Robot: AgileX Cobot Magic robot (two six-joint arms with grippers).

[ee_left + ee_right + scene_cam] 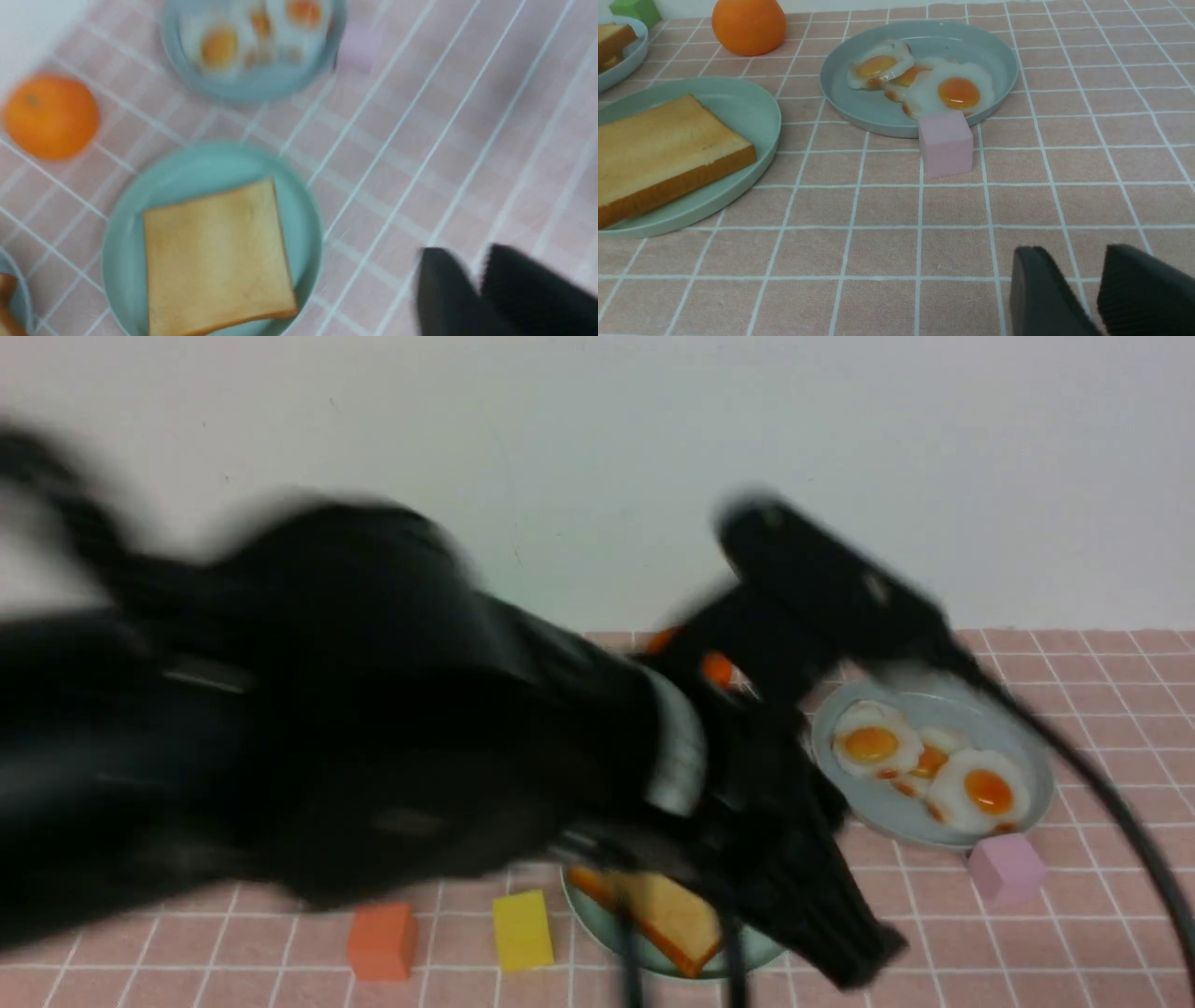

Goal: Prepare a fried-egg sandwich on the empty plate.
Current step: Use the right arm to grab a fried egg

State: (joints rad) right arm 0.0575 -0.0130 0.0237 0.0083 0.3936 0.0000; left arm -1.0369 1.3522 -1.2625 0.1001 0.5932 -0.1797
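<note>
Watching from the robot's side: step one looks done. One thick square golden-brown toast slice (215,256) lies flat on the round mint-green plate (205,158), at 6 o'clock on the pink tiled tablecloth (1017,205), with nothing on top

Egg layer is the step in hand, I'd say. Three flat white fried eggs (924,79) with orange yolks overlap in the grey-blue dish (878,122), roughly 2 o'clock from the mint plate and well apart from it

left gripper (472,266): over bare cloth beside the plate, whole arm smeared with motion blur. Jaws look close together with nothing between them, but it's too blurred to call clenched or released: cannot tell

right gripper (1078,266): low over the cloth, jaws parted, empty, facing the egg dish

Next move, my read: the right arm takes an egg. That needs a shallow pinch on the edge of the one that looks topmost, without dragging its neighbours. The pale pink cube (945,142) sits just beside the dish rim at its 5 o'clock, on the approach line, so go over it

second toast slice (612,37) waits on a smaller pale-blue plate (633,60) near the round orange fruit (747,21); it goes on last
</note>
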